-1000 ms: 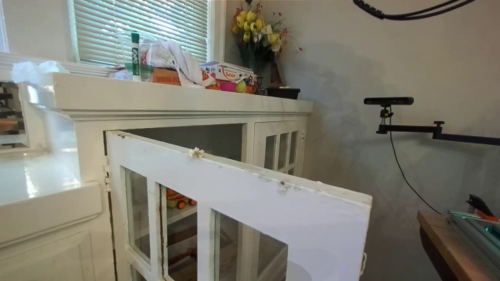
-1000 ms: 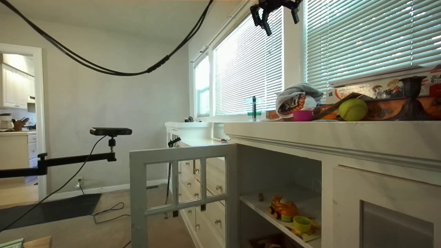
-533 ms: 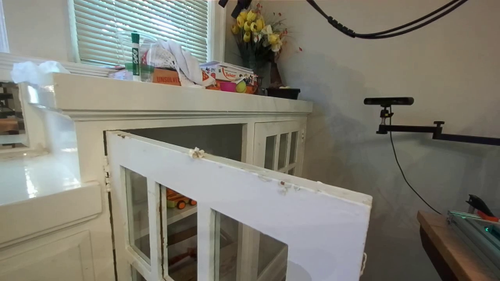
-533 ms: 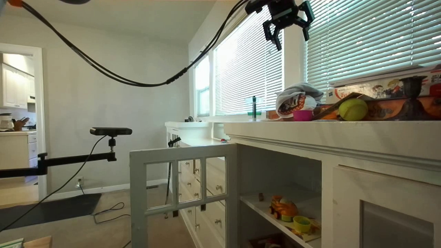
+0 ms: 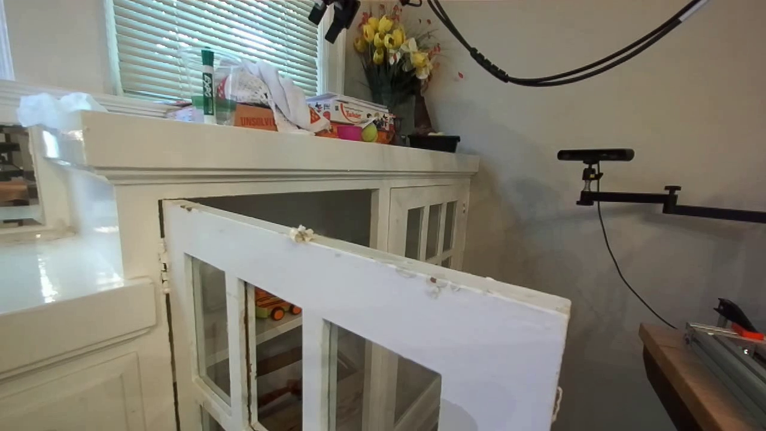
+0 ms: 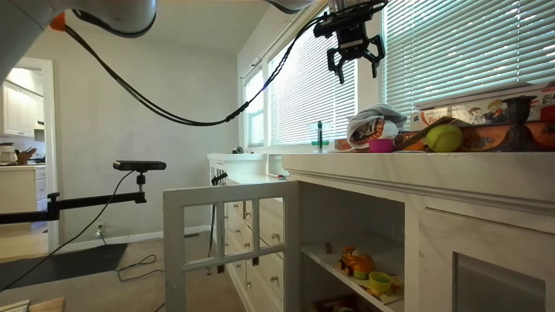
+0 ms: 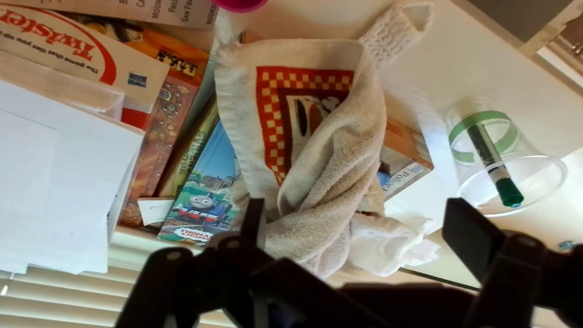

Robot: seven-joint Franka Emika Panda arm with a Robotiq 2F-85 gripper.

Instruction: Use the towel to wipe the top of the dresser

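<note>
Main thing that changed: the pincer (image 6: 358,79) had dropped. In both exterior views it sat lower than half a second earlier, and the pale arm (image 6: 117,17) had swung into frame up top in an exterior view. The stuff on the tabletop (image 7: 432,82) (I took that as the top of the dresser (image 6: 416,167)) looked unmoved, so this read to me as the approach, with the grab and the wiping not yet started.

The pincer was empty, fingers (image 7: 471,237) spread wide, hanging above the towel (image 7: 328,173) and not touching it. The towel was bunched up on the tabletop, flopped partly over an orange box (image 7: 405,152), with a Thomas book (image 7: 205,200) on one side and a clear cup (image 7: 508,132), apparently holding a green marker (image 7: 487,146), on the other. In the wrist view its thick twisted fold ran towards the gap between the fingers, so that'd be my pick for the pinch.

Couple of worries: the finger on the cup side could clip the cup going down, and the crumpled white stuff (image 7: 387,246) right by the fold (plastic or tissue, couldn't tell) might get grabbed too. I'd guess lifting straight up beats dragging, which could take the box along.
</note>
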